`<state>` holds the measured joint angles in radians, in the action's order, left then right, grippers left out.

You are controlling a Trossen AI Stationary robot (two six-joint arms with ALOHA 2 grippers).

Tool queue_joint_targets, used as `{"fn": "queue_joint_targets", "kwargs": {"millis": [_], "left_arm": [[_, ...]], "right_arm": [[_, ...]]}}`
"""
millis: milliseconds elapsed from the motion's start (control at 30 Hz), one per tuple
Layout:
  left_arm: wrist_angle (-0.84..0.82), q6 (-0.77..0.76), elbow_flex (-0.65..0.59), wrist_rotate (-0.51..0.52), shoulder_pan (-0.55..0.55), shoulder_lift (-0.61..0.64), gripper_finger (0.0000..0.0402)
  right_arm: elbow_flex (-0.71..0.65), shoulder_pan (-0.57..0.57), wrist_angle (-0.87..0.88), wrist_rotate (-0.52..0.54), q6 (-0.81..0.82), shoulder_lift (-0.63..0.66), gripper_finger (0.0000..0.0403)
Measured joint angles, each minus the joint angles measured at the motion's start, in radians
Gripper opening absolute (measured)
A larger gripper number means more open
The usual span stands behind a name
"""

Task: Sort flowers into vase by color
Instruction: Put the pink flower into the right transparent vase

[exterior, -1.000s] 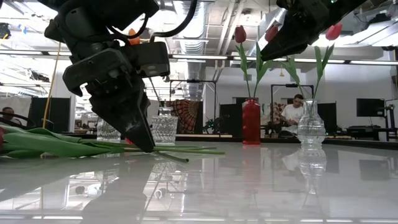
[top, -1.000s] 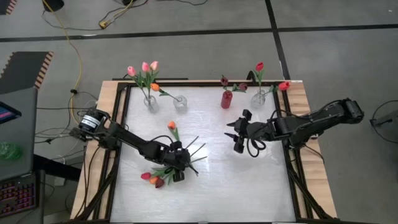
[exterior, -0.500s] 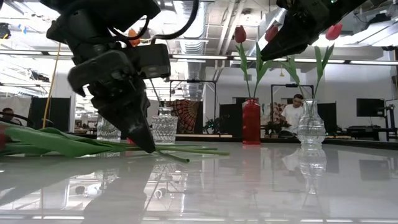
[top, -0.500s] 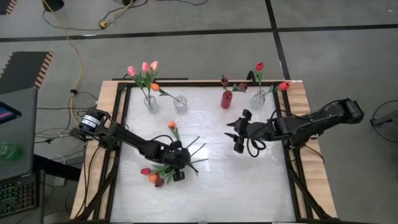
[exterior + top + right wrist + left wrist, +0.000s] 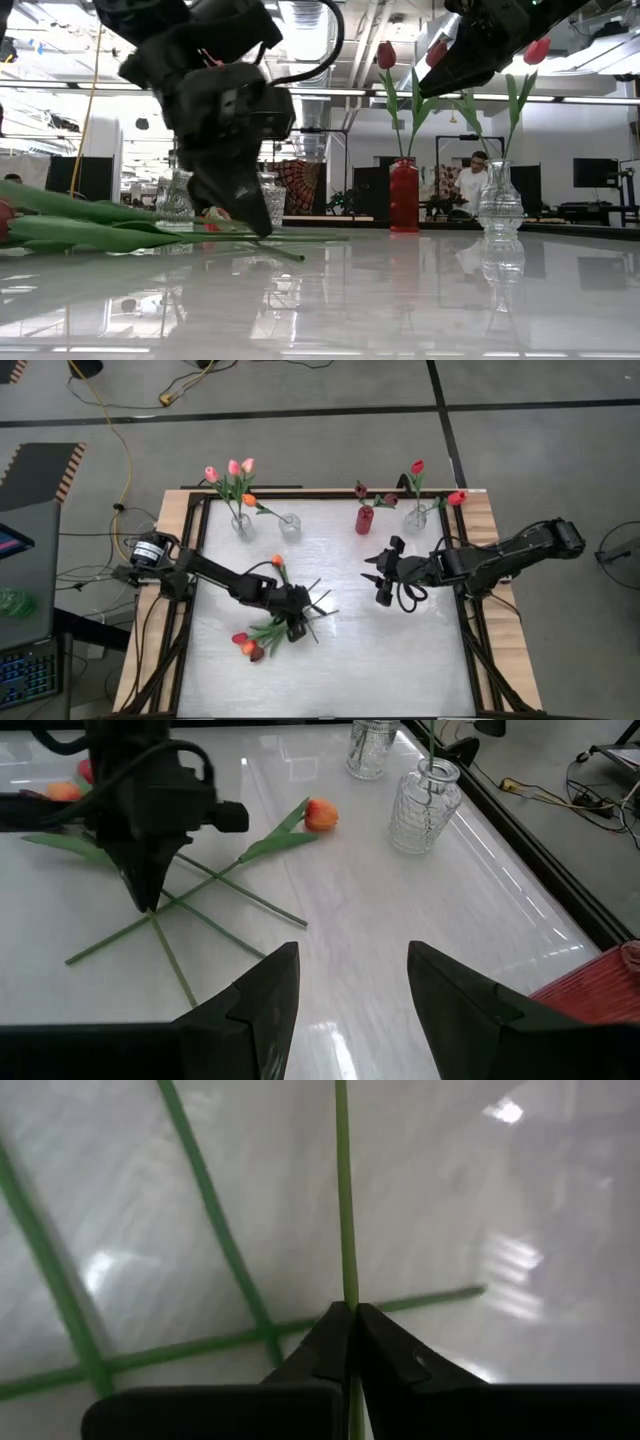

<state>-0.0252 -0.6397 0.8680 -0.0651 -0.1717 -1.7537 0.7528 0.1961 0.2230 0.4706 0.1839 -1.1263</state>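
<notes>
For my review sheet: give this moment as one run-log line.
left gripper: shut on stem, at the loose flowers | right gripper: open, idle mid-table | vases: partly filled

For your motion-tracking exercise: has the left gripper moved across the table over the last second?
No. In the high view the left gripper has stayed over the loose flowers, fingers shut on a green stem.

The dark left gripper (image 5: 298, 622) sits low over a loose cluster of green-stemmed artificial tulips (image 5: 262, 634) on the glossy white table (image 5: 380, 650). The dark right gripper (image 5: 377, 578) hovers mid-table, near the small red vase (image 5: 364, 520).
</notes>
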Motion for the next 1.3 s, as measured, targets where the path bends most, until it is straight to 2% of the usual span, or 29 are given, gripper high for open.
{"fn": "queue_joint_targets", "kwargs": {"millis": [200,400,533,767,967,1133,1300], "left_arm": [[0.112,-0.062,0.000,-0.105,0.072,0.000,0.0000],[0.213,-0.154,0.000,-0.141,0.146,0.000,0.0000],[0.285,-0.227,0.000,-0.147,0.185,0.000,0.0000],[0.404,-0.354,0.000,-0.148,0.225,0.001,0.0000],[0.523,-0.456,0.000,-0.147,0.238,0.001,0.0000],[0.563,-0.482,0.000,-0.145,0.239,0.001,0.0000],[0.567,-0.484,0.000,-0.135,0.239,0.001,0.0000]], "right_arm": [[0.000,0.001,0.000,-0.007,-0.009,0.000,0.0214],[0.000,0.008,-0.001,-0.100,-0.051,0.000,0.0214],[0.000,0.045,-0.029,-0.108,-0.114,0.000,0.0214],[0.000,0.135,-0.155,-0.108,-0.363,-0.037,0.0214],[0.000,0.178,-0.352,-0.101,-0.656,-0.175,0.0214],[0.003,0.190,-0.569,-0.016,-0.860,-0.299,0.0214],[0.061,0.190,-0.599,-0.015,-0.946,-0.403,0.0205]]}}
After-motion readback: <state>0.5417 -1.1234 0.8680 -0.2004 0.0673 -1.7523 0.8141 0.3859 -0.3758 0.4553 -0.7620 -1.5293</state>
